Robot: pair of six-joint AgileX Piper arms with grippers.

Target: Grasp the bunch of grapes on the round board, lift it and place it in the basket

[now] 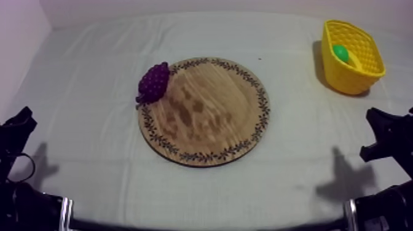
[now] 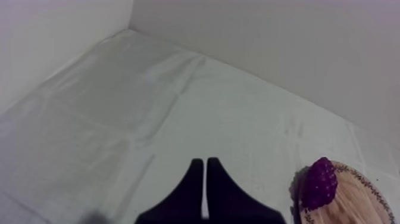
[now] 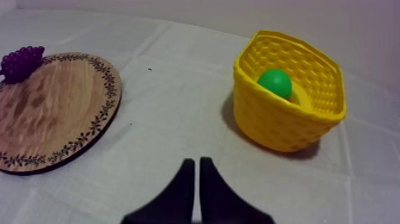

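Note:
A purple bunch of grapes (image 1: 153,82) lies on the far left rim of the round wooden board (image 1: 209,117), partly hanging over the edge. The yellow basket (image 1: 362,67) stands at the far right of the table. My left gripper (image 1: 21,120) rests low at the left, far from the board. In the left wrist view its fingers (image 2: 205,162) lie together over bare cloth, with the grapes (image 2: 319,182) and board (image 2: 351,205) off to the side. My right gripper (image 1: 376,120) is held still above the table at the right. Its fingers (image 3: 197,162) are shut, short of the basket (image 3: 280,122) and well to the right of the board (image 3: 53,113) with the grapes (image 3: 21,61).
A green toy fruit (image 3: 274,82) lies inside the basket, next to something yellow. Walls border the cloth at the back and left. Open cloth (image 1: 295,135) lies between the board and the basket.

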